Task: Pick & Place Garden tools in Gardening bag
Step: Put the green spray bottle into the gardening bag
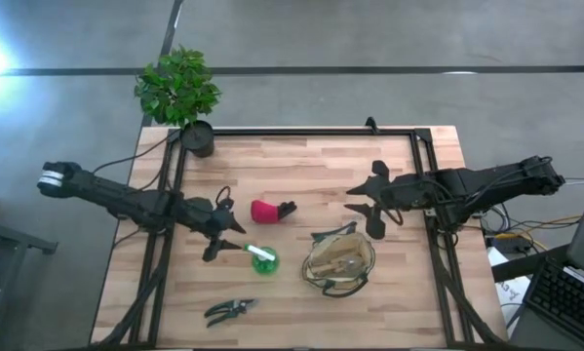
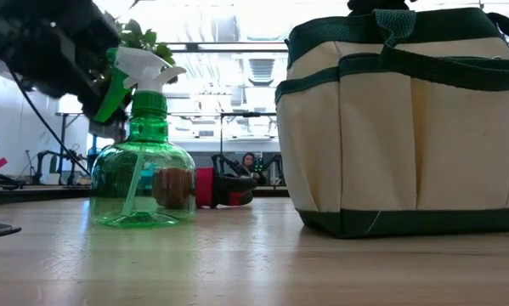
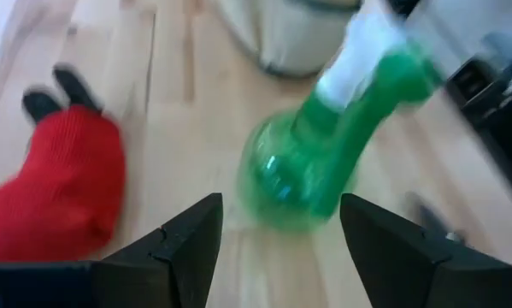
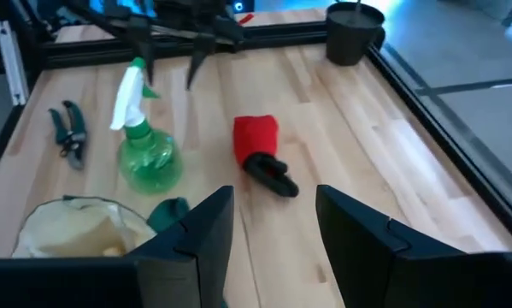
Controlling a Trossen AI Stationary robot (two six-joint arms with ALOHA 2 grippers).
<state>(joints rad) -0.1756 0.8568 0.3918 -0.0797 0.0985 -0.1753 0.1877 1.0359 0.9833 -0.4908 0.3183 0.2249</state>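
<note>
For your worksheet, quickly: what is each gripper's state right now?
Left gripper: open, empty, beside the green spray bottle.
Right gripper: open, empty, above the table near the gardening bag.

The spray bottle (image 2: 144,174) is clear bright green with a white trigger head. The gardening bag (image 2: 403,119) is tan fabric banded with dark green trim along its rim and base. The red-and-black item (image 4: 260,150) has a red ribbed body and a black end. The pruning shears (image 1: 230,310) are dark with grey-green handles. The table (image 1: 301,166) is pale striped wood framed in black. The plant (image 1: 177,86) is leafy green in a black pot (image 1: 198,138).
</note>
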